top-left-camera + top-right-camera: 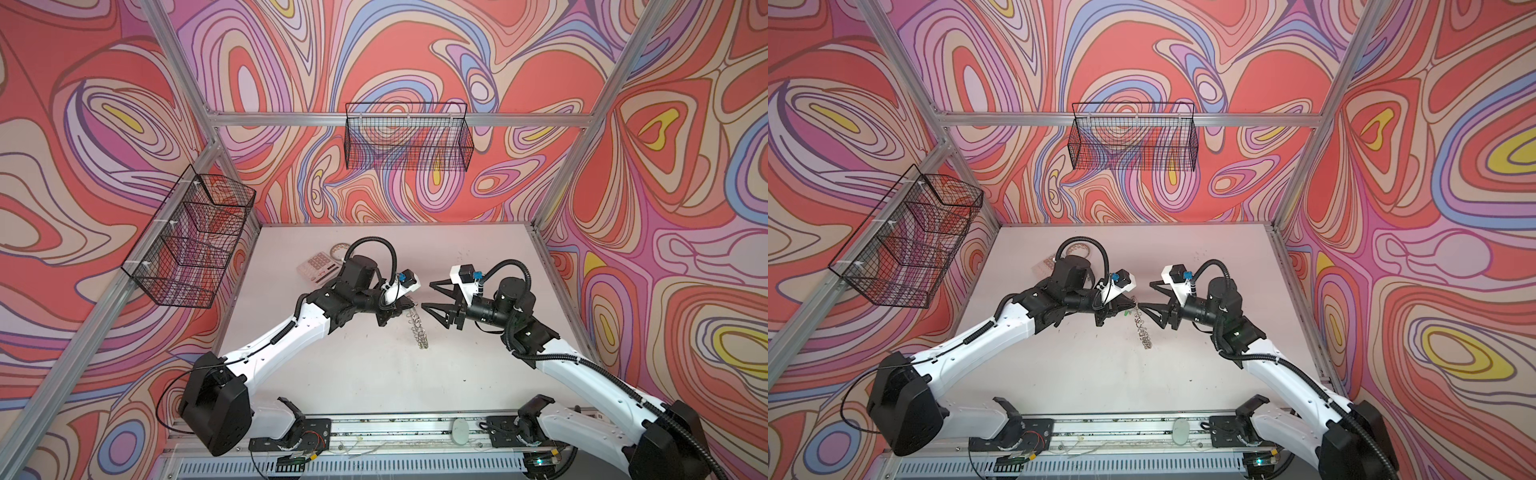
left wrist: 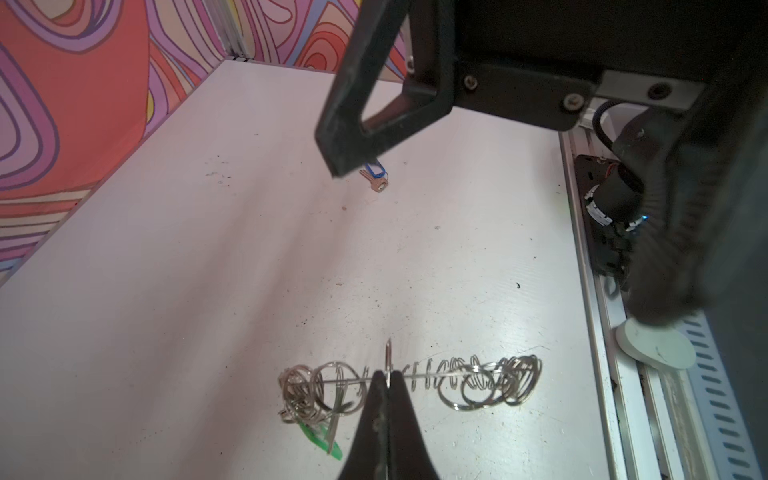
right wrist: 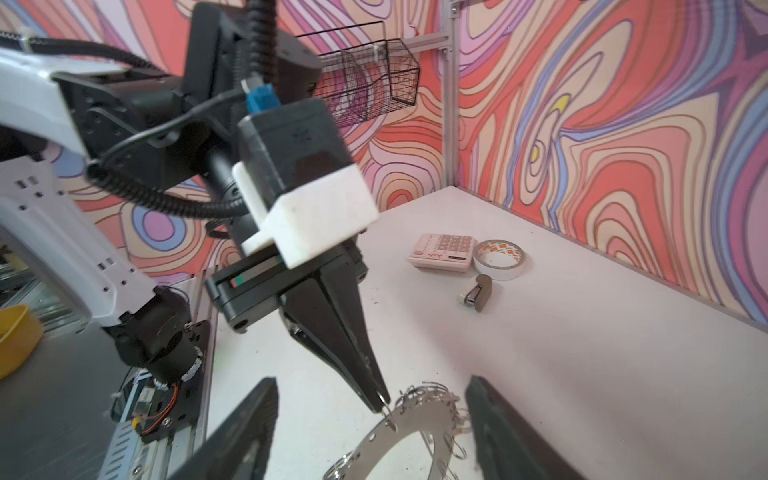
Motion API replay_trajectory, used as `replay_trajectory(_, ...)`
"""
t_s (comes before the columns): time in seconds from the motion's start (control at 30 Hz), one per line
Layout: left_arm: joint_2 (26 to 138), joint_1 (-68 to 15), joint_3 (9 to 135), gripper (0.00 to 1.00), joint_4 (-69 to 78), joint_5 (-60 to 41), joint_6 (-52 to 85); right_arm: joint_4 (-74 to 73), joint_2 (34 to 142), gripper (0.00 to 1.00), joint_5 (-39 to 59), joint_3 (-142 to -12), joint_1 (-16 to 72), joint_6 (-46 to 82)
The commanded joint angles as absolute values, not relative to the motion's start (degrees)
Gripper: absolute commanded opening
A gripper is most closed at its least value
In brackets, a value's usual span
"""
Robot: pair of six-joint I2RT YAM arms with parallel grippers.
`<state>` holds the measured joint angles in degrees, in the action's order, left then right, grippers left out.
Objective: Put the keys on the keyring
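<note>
- Left tool (image 2: 387,374) pinches the flat grey looped keyring (image 3: 419,415); right tool (image 1: 426,295) is spread.
- Green-tagged silver key (image 2: 326,442) seems hung; blue-tagged key (image 2: 376,176) lies on the white table (image 2: 208,291).

- Flat, pale white rectangular tabletop (image 1: 374,374): matte, marked with small dark specks and scuffs.
- Pale pink rectangular plastic calculator (image 3: 442,252): lies flat, keys up, near the far left corner in both top views.
- White roll of adhesive tape with orange marks on its inner core (image 3: 498,258): lies flat just beside the calculator, seemingly touching its side.
- Small dark olive-grey object with a metal end (image 3: 480,293): near the tape roll, apart from it; what it is cannot be told.
- Small metal key with a blue plastic tag (image 2: 376,176): lies flat on bare surface, alone.
</note>
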<state>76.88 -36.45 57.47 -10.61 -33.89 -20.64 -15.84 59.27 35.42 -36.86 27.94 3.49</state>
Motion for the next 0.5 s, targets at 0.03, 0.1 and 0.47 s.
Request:
replay_trajectory(0.03,71.9,-36.7,52.4,0.00,2.1,-30.5,-14.8,-12.0,59.2,0.94,21.6,-39.0,28.1,9.6)
replay_trajectory(0.1,70.9,-36.7,50.2,0.00,4.3,-29.4,-14.0,-9.8,59.5,0.98,18.8,-39.7,28.1,11.5)
replay_trajectory(0.47,68.0,-38.2,45.0,0.00,8.4,-22.9,-16.5,-3.5,59.2,0.98,15.9,-39.6,28.0,16.1)
